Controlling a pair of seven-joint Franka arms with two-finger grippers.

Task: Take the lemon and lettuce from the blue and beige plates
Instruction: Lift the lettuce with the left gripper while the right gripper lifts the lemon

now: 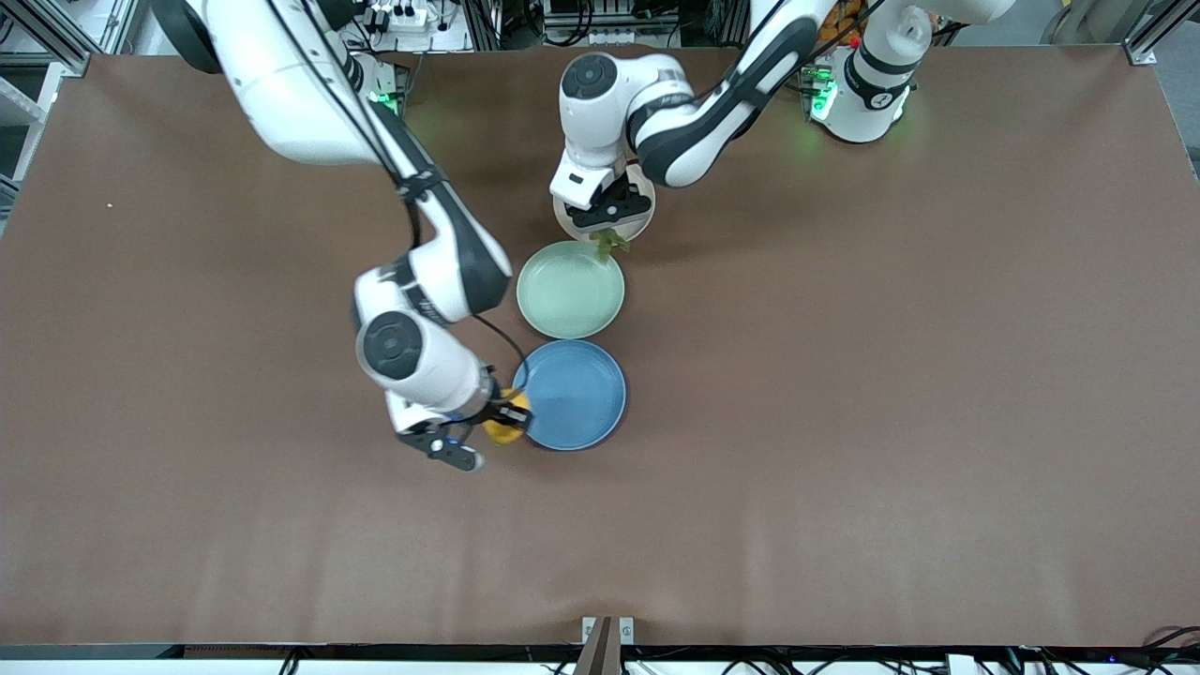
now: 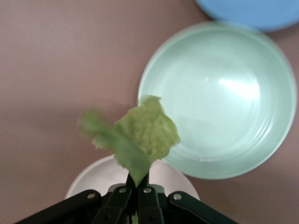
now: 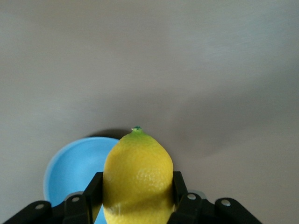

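My right gripper (image 1: 499, 424) is shut on the yellow lemon (image 1: 504, 429) and holds it in the air over the rim of the blue plate (image 1: 572, 394); the right wrist view shows the lemon (image 3: 138, 175) between the fingers with the blue plate (image 3: 70, 170) below. My left gripper (image 1: 609, 230) is shut on the stem of the green lettuce (image 1: 611, 242) and holds it over the beige plate (image 1: 642, 217). In the left wrist view the lettuce (image 2: 140, 135) hangs above the beige plate (image 2: 93, 175).
An empty mint-green plate (image 1: 570, 289) lies between the beige and blue plates; it also shows in the left wrist view (image 2: 224, 98). The three plates form a row on the brown table (image 1: 891, 375).
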